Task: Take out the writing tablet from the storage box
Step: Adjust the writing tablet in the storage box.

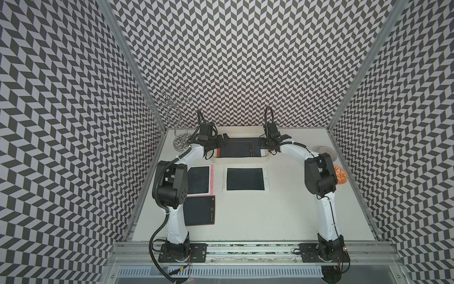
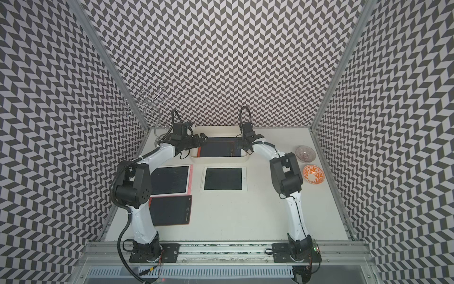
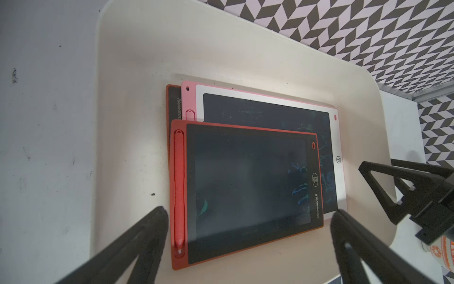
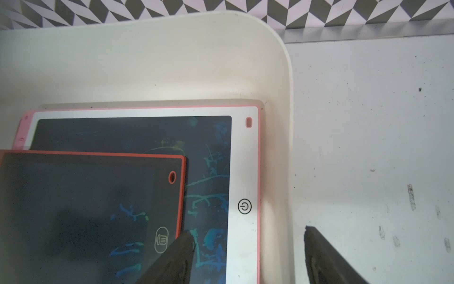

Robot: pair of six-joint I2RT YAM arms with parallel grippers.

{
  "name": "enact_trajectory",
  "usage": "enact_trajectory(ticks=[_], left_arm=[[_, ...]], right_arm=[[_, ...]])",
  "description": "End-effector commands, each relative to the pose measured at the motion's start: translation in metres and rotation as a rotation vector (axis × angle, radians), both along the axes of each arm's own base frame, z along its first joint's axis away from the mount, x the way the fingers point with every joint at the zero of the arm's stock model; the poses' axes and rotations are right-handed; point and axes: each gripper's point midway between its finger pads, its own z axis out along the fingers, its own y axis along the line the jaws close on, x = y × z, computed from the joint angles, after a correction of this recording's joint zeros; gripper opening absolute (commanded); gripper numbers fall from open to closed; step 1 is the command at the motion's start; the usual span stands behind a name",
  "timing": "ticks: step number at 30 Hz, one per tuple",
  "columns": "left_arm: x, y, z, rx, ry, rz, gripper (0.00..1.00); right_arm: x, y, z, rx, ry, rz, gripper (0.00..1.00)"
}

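The cream-white storage box (image 1: 240, 161) (image 2: 221, 159) stands at the back centre of the table. Inside lies a stack of writing tablets: a red-orange one (image 3: 245, 189) (image 4: 86, 209) with a stylus in its side on top, a pink-and-white one (image 3: 270, 110) (image 4: 147, 130) under it, and a dark one whose edge (image 3: 173, 103) peeks out below. My left gripper (image 3: 249, 215) (image 1: 222, 140) hangs open over the box's left end, its fingers either side of the red-orange tablet. My right gripper (image 4: 248, 233) (image 1: 261, 145) is open at the right end. One finger is above the pink tablet's screen; the other is outside the box wall.
Three more tablets lie in front of the box: pink (image 1: 199, 180), white (image 1: 245, 178) and dark red (image 1: 200, 211). A clear glass bowl (image 1: 325, 151) and an orange patterned bowl (image 1: 341, 174) sit at the right edge. A wire stand (image 1: 180, 141) occupies the back left corner.
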Motion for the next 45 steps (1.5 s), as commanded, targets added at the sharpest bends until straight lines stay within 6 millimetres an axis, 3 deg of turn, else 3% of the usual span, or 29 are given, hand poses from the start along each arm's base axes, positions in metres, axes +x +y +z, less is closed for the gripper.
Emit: enact_trajectory(ticks=[1,4,12,23,25,35,45], left_arm=[[0.0,-0.006,-0.006,-0.006,0.016,-0.016,0.99],[0.0,-0.008,-0.013,0.002,0.032,-0.021,0.99],[0.001,-0.011,-0.024,0.023,0.057,-0.019,0.99],[0.007,-0.012,-0.042,0.042,0.095,-0.003,0.99],[0.009,-0.013,-0.045,0.053,0.099,-0.003,0.99],[0.019,-0.009,-0.064,0.133,0.122,0.01,0.99],[0.03,-0.003,-0.071,0.2,0.128,0.015,0.99]], right_arm=[[0.013,-0.007,0.009,-0.022,-0.047,-0.027,0.69],[0.015,-0.008,0.009,-0.033,-0.049,-0.026,0.66],[0.015,-0.011,0.013,-0.047,-0.055,-0.031,0.44],[0.014,-0.017,0.008,-0.04,-0.033,-0.027,0.21],[0.014,-0.019,0.007,-0.035,-0.028,-0.025,0.0],[0.014,-0.028,0.01,-0.031,-0.022,-0.035,0.0],[0.012,-0.033,0.011,-0.006,-0.023,-0.031,0.0]])
